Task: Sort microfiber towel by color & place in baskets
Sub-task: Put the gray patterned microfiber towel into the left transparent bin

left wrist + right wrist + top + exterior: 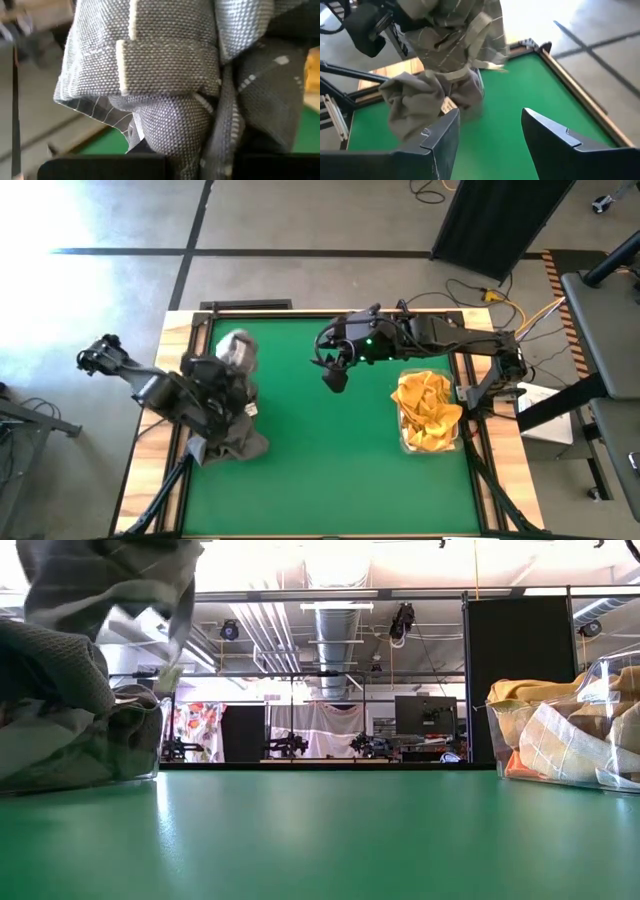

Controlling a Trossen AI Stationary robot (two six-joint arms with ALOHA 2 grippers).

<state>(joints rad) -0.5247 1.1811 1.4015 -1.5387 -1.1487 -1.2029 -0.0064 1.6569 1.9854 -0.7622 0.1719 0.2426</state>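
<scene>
My left gripper [232, 372] is over the table's left side, shut on a grey microfiber towel [238, 348] above the left basket [145, 755]. That basket is heaped with grey towels [228, 435] that spill over its rim. In the low view the held towel [110, 580] hangs above the heap [60, 710]. My right gripper [335, 375] hovers open over the middle of the green table, holding nothing. The right basket [500, 745] holds orange-yellow towels [428, 412]. My left gripper [185, 162] has the grey towel bunched in several folds [170, 120] between its two fingers. The cloth fills the wrist view and hides the place of contact. The towel [455, 35] is lifted clear of the table and hangs slack over the heap of grey towels [415, 100].
Bare green table [330, 460] lies between the two baskets and toward the near edge. A wooden rim [180, 330] borders the table. Cables [480, 290] run behind the far right corner.
</scene>
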